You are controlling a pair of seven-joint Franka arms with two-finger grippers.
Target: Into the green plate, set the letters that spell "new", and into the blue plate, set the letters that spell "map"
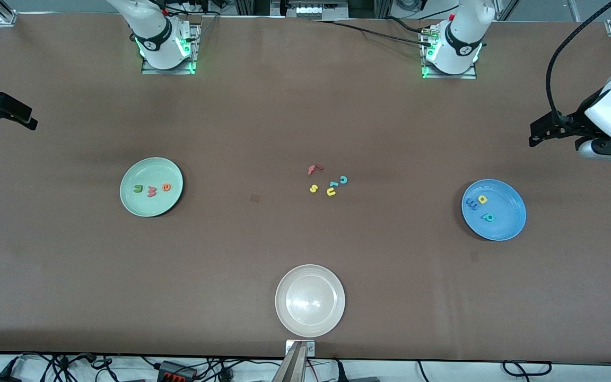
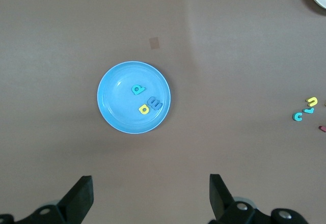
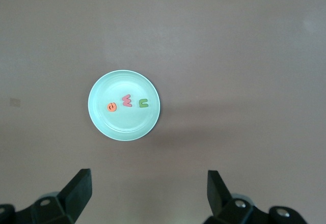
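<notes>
While both arms wait drawn back at the ends of the tabletop, the sorting appears incomplete. The cream-white plate, largest of the three, lies bare nearest the front camera. The blue plate, toward the left arm's end, holds the blue m, yellow a and teal p. The green plate, toward the right arm's end, holds the olive n, salmon w and orange e. The left end effector hangs high with jaws spread wide and empty; the blue plate lies straight ahead of it, centred between its fingers in the wrist view. The right end effector, equally wide and empty, faces the green plate the same way. Each arm is nearer its own plate. The leftover letters cluster mid-tabletop, well apart from all plates; judged so, a further pick seems needed.
</notes>
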